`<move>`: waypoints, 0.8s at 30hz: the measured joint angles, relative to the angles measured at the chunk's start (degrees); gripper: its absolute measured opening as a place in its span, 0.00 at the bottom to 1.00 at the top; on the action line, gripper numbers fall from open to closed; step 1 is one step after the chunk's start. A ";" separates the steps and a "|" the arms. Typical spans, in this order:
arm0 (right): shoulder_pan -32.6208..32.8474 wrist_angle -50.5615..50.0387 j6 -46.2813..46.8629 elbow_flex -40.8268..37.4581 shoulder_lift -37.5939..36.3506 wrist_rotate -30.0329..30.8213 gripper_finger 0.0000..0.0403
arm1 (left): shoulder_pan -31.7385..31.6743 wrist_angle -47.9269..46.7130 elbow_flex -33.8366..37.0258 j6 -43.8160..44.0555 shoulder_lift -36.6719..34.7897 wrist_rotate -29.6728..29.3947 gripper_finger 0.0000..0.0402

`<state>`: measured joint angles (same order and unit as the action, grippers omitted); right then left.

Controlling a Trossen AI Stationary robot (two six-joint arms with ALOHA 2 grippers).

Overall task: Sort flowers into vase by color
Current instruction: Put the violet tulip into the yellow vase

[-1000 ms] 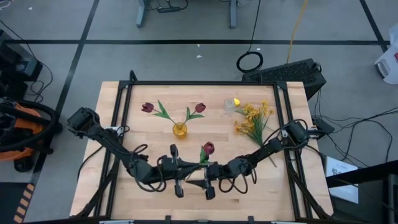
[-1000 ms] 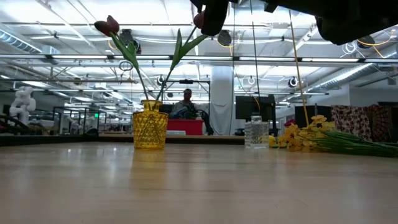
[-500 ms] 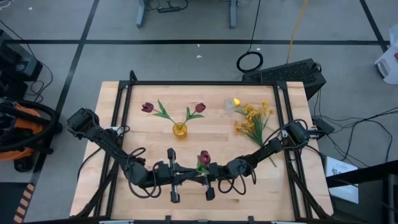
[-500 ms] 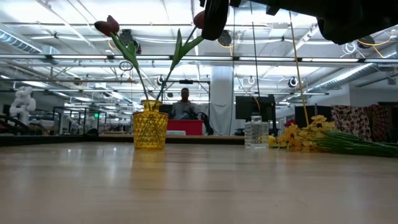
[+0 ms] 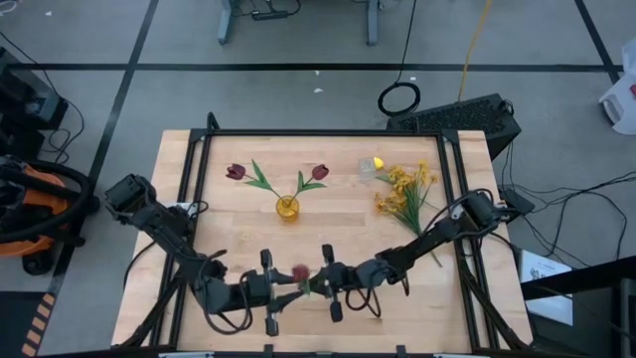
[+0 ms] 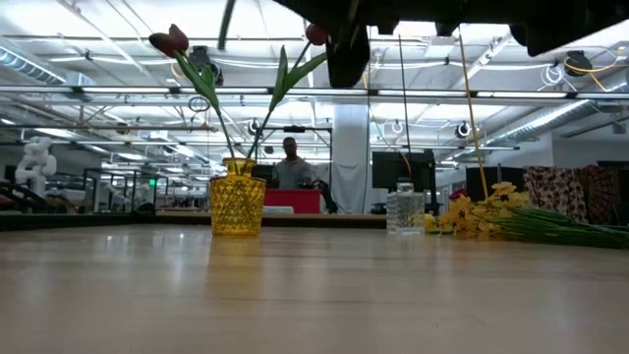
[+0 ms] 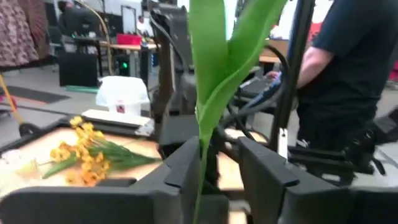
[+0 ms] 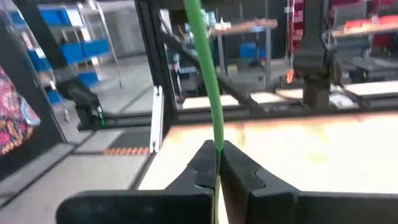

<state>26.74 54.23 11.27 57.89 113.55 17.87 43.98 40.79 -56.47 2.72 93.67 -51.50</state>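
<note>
In the high view both arms met low in the frame, just below centre, with a dark red tulip (image 5: 299, 273) held between them above the wooden table (image 5: 219, 214). The right gripper (image 5: 329, 283) sat just right of the bloom; its wrist view showed the two fingers (image 8: 239, 167) pressed together on the green stem (image 8: 208, 93), clamping it. The left gripper (image 5: 268, 290) sat just left of the bloom, its fingers (image 7: 264, 171) standing apart on either side of the stem and leaf (image 7: 217, 74), not pinching. Just below and left of centre in the high view stood a yellow vase (image 5: 287, 208) holding two dark red tulips (image 5: 236, 172), leaning out to left and right. In the low view the same vase (image 6: 237, 197) appeared left of centre, with the stems rising from it. At upper right of the table lay the sprays of small yellow blossoms (image 5: 405, 189), stems pointing toward lower right, beside a small clear glass vase (image 5: 368, 171) with a yellow tulip head (image 5: 378, 163) next to it. In the low view the glass vase (image 6: 403, 208) stood just left of the yellow sprays (image 6: 482, 218). A person (image 7: 339, 68) in a dark shirt stood beyond the table in the left wrist view.
</note>
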 joint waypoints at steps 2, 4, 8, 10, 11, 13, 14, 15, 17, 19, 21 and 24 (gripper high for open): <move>0.00 -3.09 0.61 0.00 -0.70 0.00 0.00 | 0.53 -1.39 0.02 2.43 0.00 -0.77 0.31; 0.10 -6.23 1.19 -0.02 -1.44 0.00 0.00 | 0.86 -2.05 0.01 3.44 -0.01 -2.05 0.32; 0.48 -9.07 1.79 -0.02 -2.70 1.41 0.00 | 0.90 -5.83 0.00 7.08 -0.04 -3.32 0.33; 0.74 -9.67 1.80 -0.02 -2.72 2.61 0.00 | 0.89 -6.82 0.00 8.08 -0.04 -3.90 0.33; 0.75 -9.92 1.75 -0.02 -2.70 2.80 0.00 | 0.81 -7.29 0.00 8.63 -0.04 -4.23 0.33; 0.79 -10.45 1.98 -0.02 -2.70 2.83 0.00 | 0.63 -7.64 0.00 8.87 -0.04 -4.42 0.33; 0.76 -10.89 2.33 -0.02 -2.70 2.89 0.00 | 0.62 -7.58 0.00 8.87 -0.04 -4.45 0.33; 0.74 -11.56 2.72 -0.02 -2.70 2.95 0.00 | 0.62 -7.50 0.00 8.87 -0.04 -4.53 0.33; 0.74 -12.41 2.86 -0.02 -2.70 3.05 0.00 | 0.62 -7.53 0.00 8.87 -0.04 -4.53 0.33; 0.74 -12.61 2.89 -0.02 -2.70 3.10 0.00 | 0.62 -7.54 0.00 8.88 -0.04 -4.51 0.33; 0.74 -12.97 2.89 -0.02 -2.70 3.10 0.00 | 0.62 -7.52 0.00 8.89 -0.04 -4.51 0.33; 0.74 -13.14 2.89 -0.02 -2.70 3.10 0.00 | 0.62 -7.54 0.00 8.89 -0.04 -4.48 0.33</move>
<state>27.49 41.09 14.15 57.87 110.85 20.97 44.60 33.26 -56.47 11.62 93.62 -55.99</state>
